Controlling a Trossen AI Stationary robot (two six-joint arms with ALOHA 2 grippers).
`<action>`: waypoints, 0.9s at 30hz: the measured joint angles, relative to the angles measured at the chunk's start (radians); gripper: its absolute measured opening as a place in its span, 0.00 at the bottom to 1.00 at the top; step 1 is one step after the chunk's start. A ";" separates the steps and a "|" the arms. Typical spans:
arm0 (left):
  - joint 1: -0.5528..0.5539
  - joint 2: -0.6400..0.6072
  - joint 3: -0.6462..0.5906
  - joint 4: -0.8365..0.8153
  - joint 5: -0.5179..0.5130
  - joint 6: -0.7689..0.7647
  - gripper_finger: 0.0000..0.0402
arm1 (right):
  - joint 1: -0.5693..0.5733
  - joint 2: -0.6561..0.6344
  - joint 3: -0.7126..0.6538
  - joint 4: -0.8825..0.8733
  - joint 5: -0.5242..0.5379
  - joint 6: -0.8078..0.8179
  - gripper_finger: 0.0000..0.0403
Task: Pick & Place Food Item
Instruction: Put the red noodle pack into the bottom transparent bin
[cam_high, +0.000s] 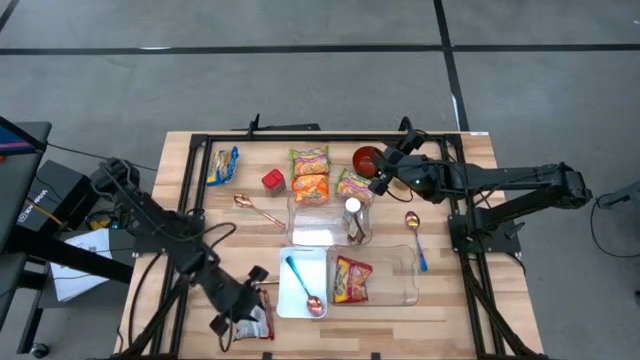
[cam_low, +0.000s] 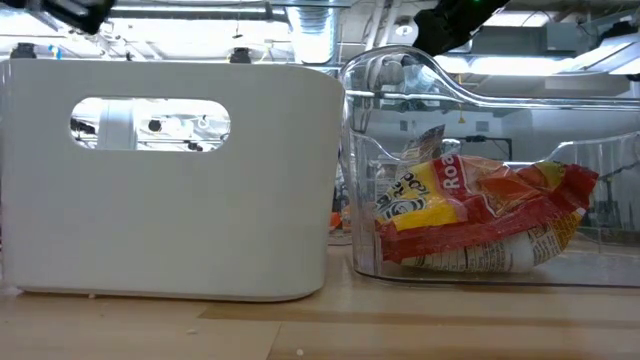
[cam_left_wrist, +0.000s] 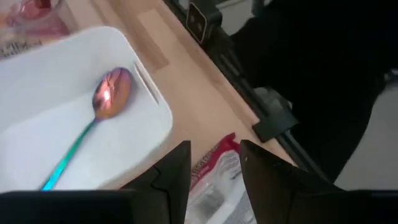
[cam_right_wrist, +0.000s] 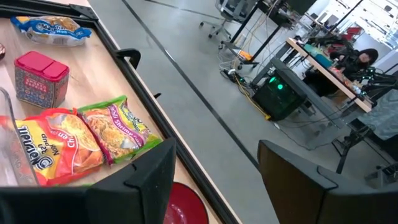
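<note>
One noodle packet (cam_high: 351, 279) sits binned; left end effector (cam_high: 245, 318) hovers empty above a red-white packet (cam_high: 258, 322), right end effector (cam_high: 380, 182) gapes empty.

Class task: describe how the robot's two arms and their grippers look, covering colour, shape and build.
Both arms are dark, nearly black, built of slim jointed segments. The left gripper and right gripper each end in two flat, angular dark fingers. No markings are legible.

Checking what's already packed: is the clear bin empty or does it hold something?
Not empty. The clear bin holds one red and yellow noodle packet, lying flat inside; the low view shows it through the wall.
</note>
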 joint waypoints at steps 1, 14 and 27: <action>0.014 0.000 0.009 -0.023 0.025 0.038 0.33 | 0.000 0.000 0.000 0.000 0.000 0.000 0.55; 0.042 0.072 0.021 -0.176 0.114 0.130 0.33 | 0.000 0.000 0.000 -0.007 0.000 0.003 0.55; -0.016 0.221 0.073 -0.155 0.122 0.161 0.33 | 0.000 0.000 0.000 -0.004 0.000 0.003 0.55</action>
